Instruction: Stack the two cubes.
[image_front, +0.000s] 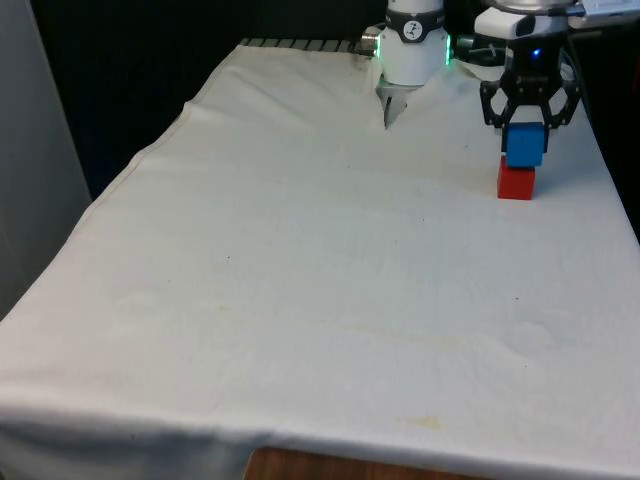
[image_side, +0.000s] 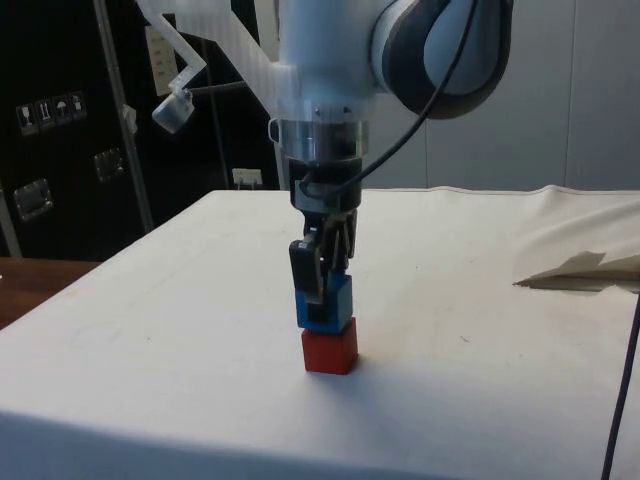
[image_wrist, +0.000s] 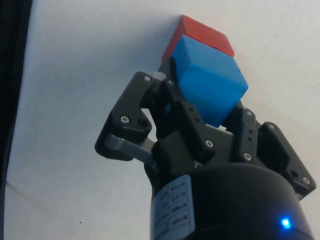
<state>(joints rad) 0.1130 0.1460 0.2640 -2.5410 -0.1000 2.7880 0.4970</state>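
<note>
Blue cube on red cube — hand clamped around the blue one.

We see the hand gripping the blue cube from above, one finger on each side. The blue cube sits directly on top of the red cube, touching it and slightly offset — the red cube rests on the white-clothed surface, close to the robot's base.

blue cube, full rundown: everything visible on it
The small solid blue cube, matte and plain-faced like painted wood or plastic, sits upright on top of the red cube, roughly aligned with it and shifted slightly towards the front view's right. The black two-finger gripper is shut on it, fingers pressing opposite side faces. The stack stands on the white cloth at the table's far end, on the front view's right.
</note>
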